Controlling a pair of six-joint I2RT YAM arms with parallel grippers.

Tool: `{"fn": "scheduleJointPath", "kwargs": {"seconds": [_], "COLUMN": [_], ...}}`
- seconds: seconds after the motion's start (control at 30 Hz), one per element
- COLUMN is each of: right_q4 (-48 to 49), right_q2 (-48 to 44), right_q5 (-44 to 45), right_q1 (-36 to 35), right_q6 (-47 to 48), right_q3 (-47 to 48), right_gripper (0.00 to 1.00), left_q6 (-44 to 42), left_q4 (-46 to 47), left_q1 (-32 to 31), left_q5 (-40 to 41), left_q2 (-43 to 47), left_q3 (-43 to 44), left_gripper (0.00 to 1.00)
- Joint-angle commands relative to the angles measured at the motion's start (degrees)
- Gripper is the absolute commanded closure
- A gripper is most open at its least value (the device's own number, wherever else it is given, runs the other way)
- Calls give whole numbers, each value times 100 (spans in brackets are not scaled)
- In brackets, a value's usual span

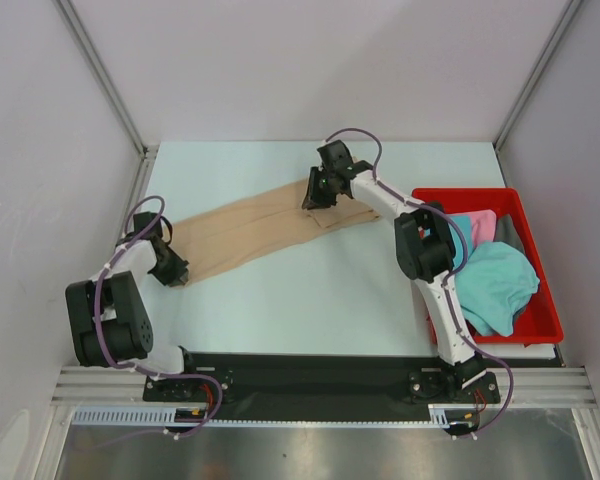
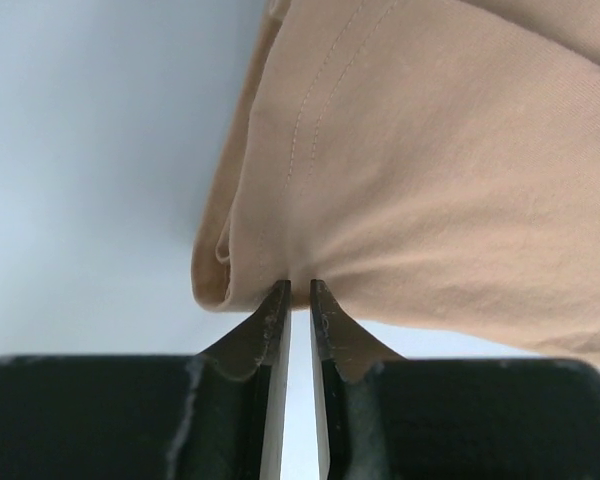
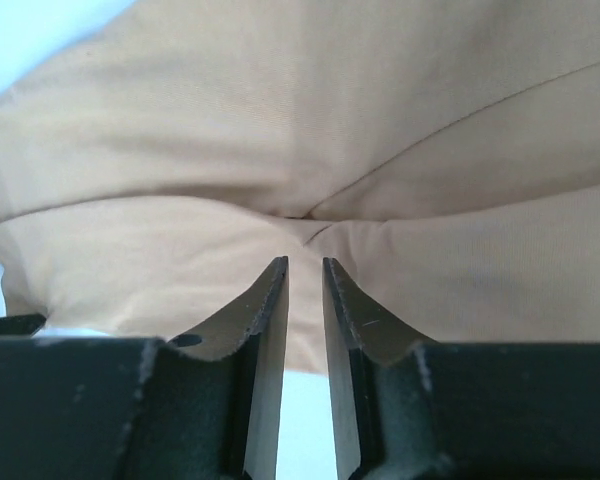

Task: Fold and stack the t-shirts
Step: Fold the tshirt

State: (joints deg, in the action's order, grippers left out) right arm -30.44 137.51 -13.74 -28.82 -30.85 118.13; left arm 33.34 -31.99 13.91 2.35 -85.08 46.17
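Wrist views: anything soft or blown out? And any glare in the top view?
Left wrist: tan t-shirt stitching sharp, left pincer dark and slightly soft, table pale, near washed out. Right wrist: the shirt fills the frame, low contrast, right pincer in shadow. Top external: even light, faint shadows, dull sheen on the metal strip at the bottom.

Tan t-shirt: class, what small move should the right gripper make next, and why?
Probably lift the right gripper clear of the tan t-shirt: its fingers stand slightly apart with no cloth visibly between them, while the left gripper pinches the shirt's other end.
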Motion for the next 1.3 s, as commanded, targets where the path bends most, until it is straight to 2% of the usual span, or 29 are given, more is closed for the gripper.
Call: {"fn": "scheduleJointPath", "kwargs": {"seconds": [0.0, 0.17, 0.27, 0.3, 0.4, 0.5, 0.67, 0.83, 0.97, 1.27], "right_q4": [-41, -42, 125, 143, 257, 310, 310, 337, 319, 425], "right_q2": [-427, -409, -419, -392, -295, -190, 21, 162, 267, 618], "right_q5": [38, -208, -226, -226, -252, -200, -226, -156, 46, 20], "right_q1": [8, -62, -115, -115, -115, -115, -80, -10, 104, 201], "right_q6": [246, 246, 194, 150, 71, 53, 18, -26, -166, -237], "right_q3": [-62, -228, -439, -440, -396, -361, -229, -229, -211, 105], "right_gripper": [74, 76, 79, 79, 81, 83, 84, 84, 84, 83], "left_q6": [-65, -73, -170, -196, -258, -320, -328, 74, 357, 515], "left_q4": [-150, -299, -343, -343, -361, -230, -18, -299, -291, -519], "left_q1": [33, 33, 33, 41, 68, 59, 112, 340, 656, 718], "left_q5": [20, 125, 423, 494, 416, 214, 380, 688, 574, 547], "left_q2": [255, 622, 878, 905, 617, 326, -149, -361, -211, -159], "left_q3": [-12, 172, 514, 568, 709, 718, 577, 244, -476, -600], "left_gripper": [81, 82, 77, 75, 74, 79, 79, 93, 94, 95]}}
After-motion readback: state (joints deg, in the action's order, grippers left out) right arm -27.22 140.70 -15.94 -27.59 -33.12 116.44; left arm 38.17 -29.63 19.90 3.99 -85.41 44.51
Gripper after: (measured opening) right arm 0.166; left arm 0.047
